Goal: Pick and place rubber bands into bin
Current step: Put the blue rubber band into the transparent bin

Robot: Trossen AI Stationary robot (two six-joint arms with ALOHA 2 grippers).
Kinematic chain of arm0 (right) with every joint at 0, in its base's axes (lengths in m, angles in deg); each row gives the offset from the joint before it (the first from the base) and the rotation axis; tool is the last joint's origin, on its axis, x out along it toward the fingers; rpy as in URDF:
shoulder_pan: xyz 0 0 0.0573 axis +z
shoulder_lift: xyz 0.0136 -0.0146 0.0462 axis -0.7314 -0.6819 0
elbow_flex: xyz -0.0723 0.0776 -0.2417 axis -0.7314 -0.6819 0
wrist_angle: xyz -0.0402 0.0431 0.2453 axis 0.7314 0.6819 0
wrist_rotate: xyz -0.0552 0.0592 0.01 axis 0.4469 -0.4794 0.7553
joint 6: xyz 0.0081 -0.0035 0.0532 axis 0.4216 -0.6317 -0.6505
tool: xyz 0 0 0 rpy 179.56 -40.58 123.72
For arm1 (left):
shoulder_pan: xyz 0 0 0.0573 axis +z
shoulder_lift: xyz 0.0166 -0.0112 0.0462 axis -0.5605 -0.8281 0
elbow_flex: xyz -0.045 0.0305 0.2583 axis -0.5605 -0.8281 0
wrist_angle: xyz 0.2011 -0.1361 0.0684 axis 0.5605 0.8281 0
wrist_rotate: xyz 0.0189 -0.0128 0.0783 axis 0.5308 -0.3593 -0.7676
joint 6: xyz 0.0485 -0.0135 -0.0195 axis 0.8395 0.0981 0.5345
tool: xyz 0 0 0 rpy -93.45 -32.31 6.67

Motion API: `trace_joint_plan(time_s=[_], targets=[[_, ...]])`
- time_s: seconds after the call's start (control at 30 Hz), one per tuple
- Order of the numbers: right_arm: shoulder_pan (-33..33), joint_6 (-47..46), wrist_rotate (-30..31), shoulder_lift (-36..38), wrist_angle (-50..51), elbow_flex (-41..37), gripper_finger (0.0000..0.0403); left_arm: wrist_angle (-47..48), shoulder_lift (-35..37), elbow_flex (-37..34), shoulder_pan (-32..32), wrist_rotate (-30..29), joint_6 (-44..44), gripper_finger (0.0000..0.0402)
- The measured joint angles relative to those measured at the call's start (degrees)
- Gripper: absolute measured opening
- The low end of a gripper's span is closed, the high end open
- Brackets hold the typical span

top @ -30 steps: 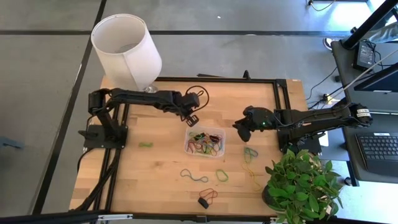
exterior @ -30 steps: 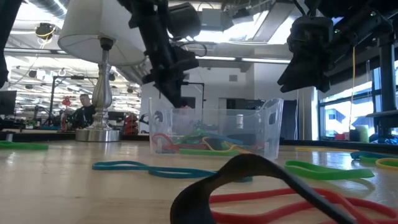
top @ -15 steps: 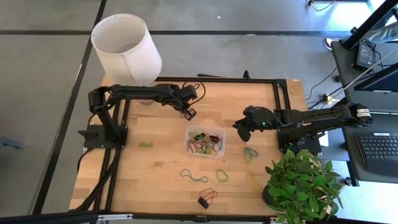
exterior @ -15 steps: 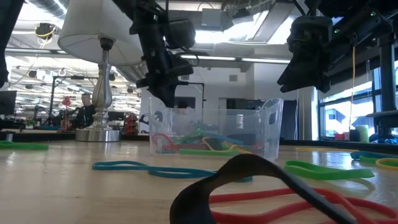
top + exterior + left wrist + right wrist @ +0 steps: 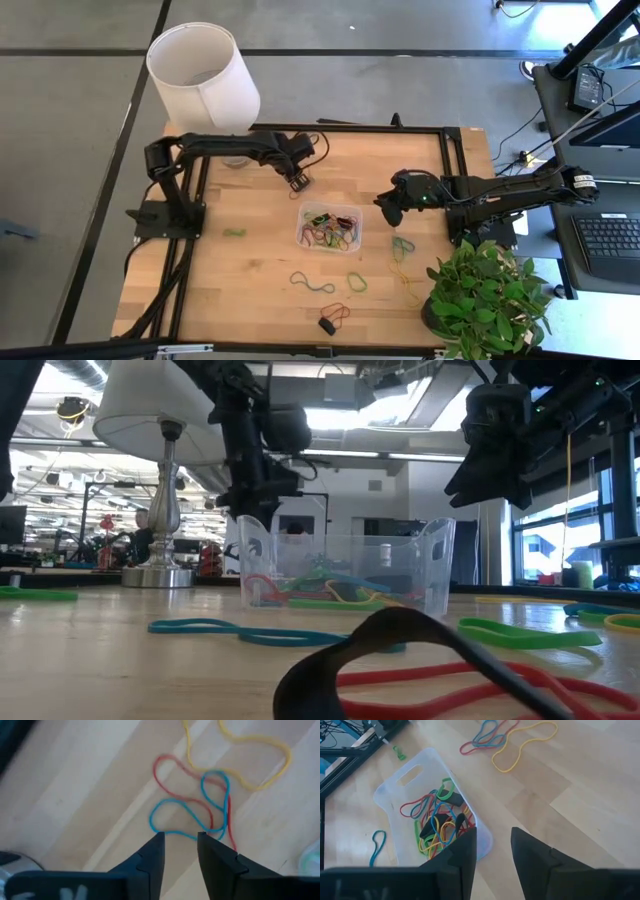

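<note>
The clear bin (image 5: 330, 228) sits mid-table with several coloured rubber bands (image 5: 437, 822) inside. Loose bands lie around it: a red, a blue and a yellow one (image 5: 200, 795) just past the bin's far left corner, also in the right wrist view (image 5: 492, 735); a blue one (image 5: 312, 283), green ones (image 5: 357, 282) and a red one with a black one (image 5: 332, 318) on the near side. My left gripper (image 5: 180, 837) hovers open above the red-blue-yellow cluster, pointing steeply down, nothing between its fingers. My right gripper (image 5: 494, 837) hangs open and bare above the table, right of the bin.
A lamp with a white shade (image 5: 205, 70) stands at the table's far left. A potted plant (image 5: 490, 300) fills the near right corner. A black cable loop (image 5: 318, 150) sticks out from my left wrist. More bands (image 5: 403, 248) lie right of the bin, a green one (image 5: 234, 232) to its left.
My left gripper has moved from over the bin's far left corner toward the table's far left, ending over the loose red, blue and yellow bands. The right arm has kept still.
</note>
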Motion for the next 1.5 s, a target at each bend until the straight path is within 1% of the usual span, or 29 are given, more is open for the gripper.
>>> trace_joint_plan(time_s=[0.17,0.3,0.4,0.47,0.5,0.57,0.63,0.7,0.73,0.83,0.9,0.93,0.97,1.1,1.37,1.5], targets=[[0.00,-0.30,0.04,0.00,-0.39,0.00,0.0124,-0.36,-5.05,-0.02,0.69,0.22,-0.08,0.0141],[0.00,-0.63,0.04,0.00,-0.57,0.02,0.0124,-0.79,-9.20,-0.02,1.37,-1.98,-2.00,0.0163],[0.00,-1.87,0.06,0.00,-0.79,0.02,0.0124,-1.60,-11.76,0.04,2.14,-2.63,-3.62,0.0170],[0.00,-2.23,0.06,0.00,-0.79,0.02,0.0124,-1.59,-12.84,0.27,2.53,-1.21,-3.63,0.0166],[0.00,-2.71,0.06,0.00,-0.79,0.02,0.0124,-1.40,-13.53,0.29,2.70,-0.22,-3.61,0.0159],[0.00,-3.17,0.06,0.00,-0.79,0.02,0.0124,-1.31,-14.32,0.40,2.87,1.77,-3.55,0.0132],[0.00,-3.21,0.06,0.00,-0.81,0.02,0.0124,-1.40,-14.63,0.46,2.52,2.15,-2.90,0.0090],[0.00,-3.34,0.06,0.00,-0.79,0.02,0.0124,-1.36,-14.67,0.46,2.11,2.29,-1.85,0.0037],[0.00,-3.34,0.06,0.00,-0.81,0.02,0.0124,-1.21,-14.42,0.39,1.94,1.96,-1.60,0.0020],[0.00,-3.32,0.06,0.00,-0.81,0.02,0.0124,0.31,-12.82,0.73,1.03,-0.45,-1.81,0.0005],[0.00,-3.30,0.06,0.00,-0.79,0.02,0.0124,4.25,-11.10,0.92,0.16,-0.84,-2.64,0.0002],[0.00,-3.28,0.06,0.00,-0.79,0.02,0.0124,5.64,-9.90,1.16,-0.33,-1.82,-2.98,0.0002],[0.00,-3.18,0.06,0.00,-0.80,0.02,0.0124,5.60,-8.36,1.88,-0.66,-1.97,-3.21,0.0002],[0.04,-3.08,0.06,0.00,-0.70,0.02,0.0124,6.83,-1.81,2.67,-2.27,-5.91,-3.71,0.0002],[0.04,-1.35,0.06,0.00,-0.19,0.02,0.0124,5.72,11.44,2.74,-7.80,-12.41,-6.69,0.0002],[0.04,0.01,0.06,0.00,-0.05,0.02,0.0124,2.56,16.83,2.78,-11.16,-12.60,-6.65,0.0001]])
